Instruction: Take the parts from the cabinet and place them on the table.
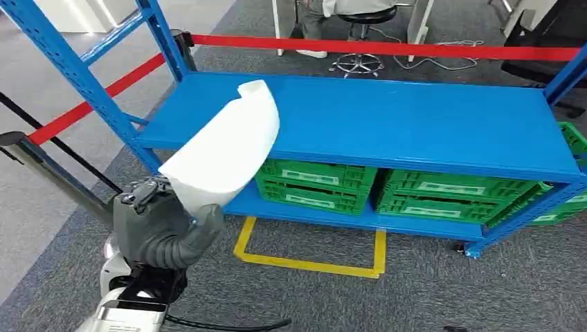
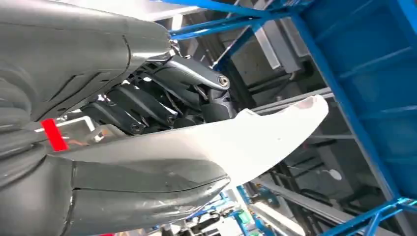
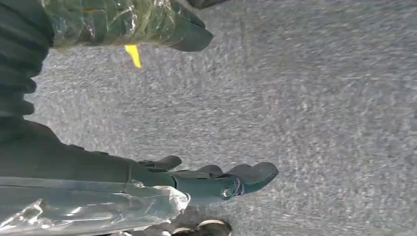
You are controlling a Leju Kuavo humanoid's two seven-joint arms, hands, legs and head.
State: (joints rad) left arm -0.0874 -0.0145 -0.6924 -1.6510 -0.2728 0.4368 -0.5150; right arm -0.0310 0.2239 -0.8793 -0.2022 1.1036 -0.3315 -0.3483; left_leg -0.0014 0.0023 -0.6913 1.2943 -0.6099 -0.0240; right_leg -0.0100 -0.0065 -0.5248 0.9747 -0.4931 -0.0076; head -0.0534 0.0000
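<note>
Left hand [image 1: 163,225] grips smooth, curved white part [image 1: 225,149] beside blue shelf [image 1: 387,117]

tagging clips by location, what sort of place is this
Probably a workshop or storage area set up as a robot test zone: a blue steel shelving rack holding green plastic crates, red barrier tape and a yellow taped floor box on grey carpet.

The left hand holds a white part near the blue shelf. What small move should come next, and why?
Probably carry the white part clear of the blue shelf and turn toward the table. The left hand already grips it in the air beside the shelf's front edge, so taking looks done and placing remains.
</note>
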